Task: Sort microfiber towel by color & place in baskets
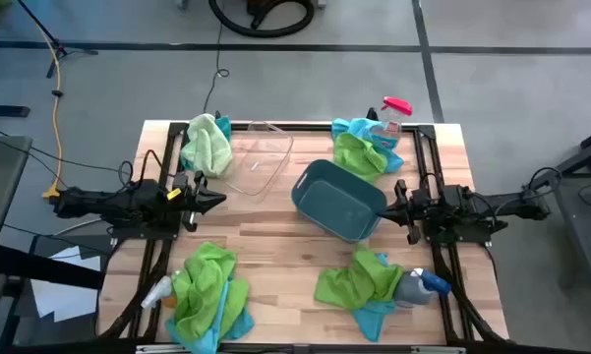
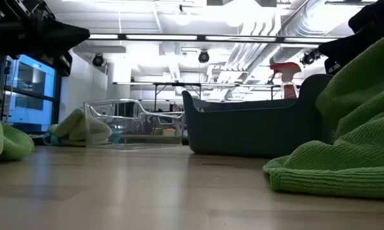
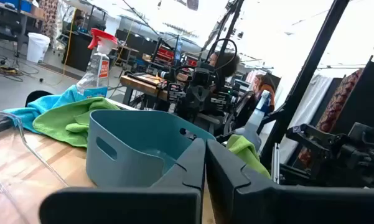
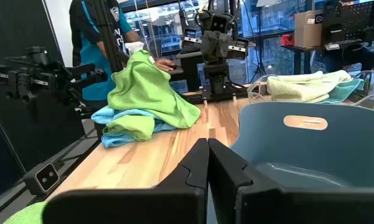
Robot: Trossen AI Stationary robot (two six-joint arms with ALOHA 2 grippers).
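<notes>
Jaws clenched and empty over a table of fuzzy cloths

Jaws of the left gripper (image 1: 214,200) are pressed together on nothing, the two dark angular fingers meeting edge to edge in the left wrist view; it hangs at the left side of the table (image 1: 275,256). Jaws of the right gripper (image 1: 391,209) are likewise clenched and empty, at the right side, just beside the dark teal-grey basket (image 1: 337,201).

That basket is an opaque, smooth plastic tub with rounded corners and a slot handle, sitting askew near the middle of the pale wooden plank table. The clear basket (image 1: 256,157), thin-walled and see-through, stands behind it toward the far left.

Microfiber towels lie in four soft, crumpled heaps at the corners. Far left, a pale lime towel (image 1: 206,144) touches the clear basket. Far right, a lime-over-turquoise heap (image 1: 364,149) lies by a spray bottle with a red-pink trigger (image 1: 393,110). Near left, a lime and turquoise pile (image 1: 209,293) sits beside a white-topped spray bottle (image 1: 155,293). Near right, another lime and turquoise pile (image 1: 359,283) touches a blue-topped spray bottle (image 1: 420,286). Close up in the low view, the weave looks nubby and looped.
</notes>
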